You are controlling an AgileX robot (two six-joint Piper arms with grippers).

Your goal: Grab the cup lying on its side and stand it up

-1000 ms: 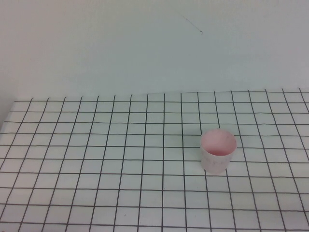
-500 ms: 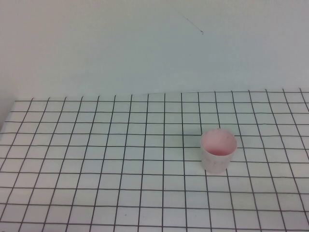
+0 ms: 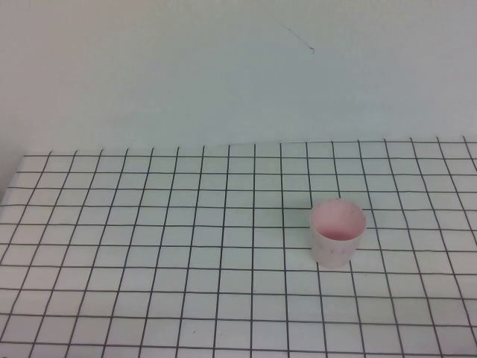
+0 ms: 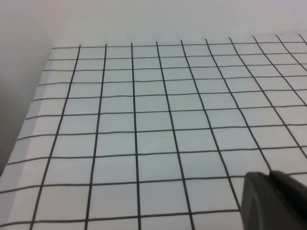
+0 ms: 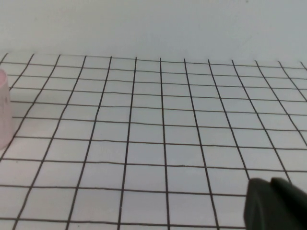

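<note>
Cup first: the small pale pink-white tapered cup [image 3: 337, 233] is standing upright in the high view, its wider rim facing up and its pinker inside showing. It is sitting on the white table sheet ruled with a black grid [image 3: 149, 246], right of the middle and a little toward my side, with nothing touching it. A plain pale wall [image 3: 223, 74] is rising behind the far edge of the grid. Neither of my arms is showing in this view.

In the left wrist view, I am looking across bare grid squares toward the wall. Only a dark, blocky corner of my left gripper [image 4: 273, 201] is poking into the picture, low over the sheet. I cannot tell from that piece whether the left gripper is released or clenched, and it is grasping nothing that I can see. The cup is not appearing in this view.

In the right wrist view, a similar dark corner of my right gripper [image 5: 276, 203] is showing over the grid, and again I cannot tell its state. A pale pink sliver of the cup's side [image 5: 4, 110] is standing at the edge of this picture, resting on the sheet, well apart from the gripper, with several grid squares lying between them.
</note>
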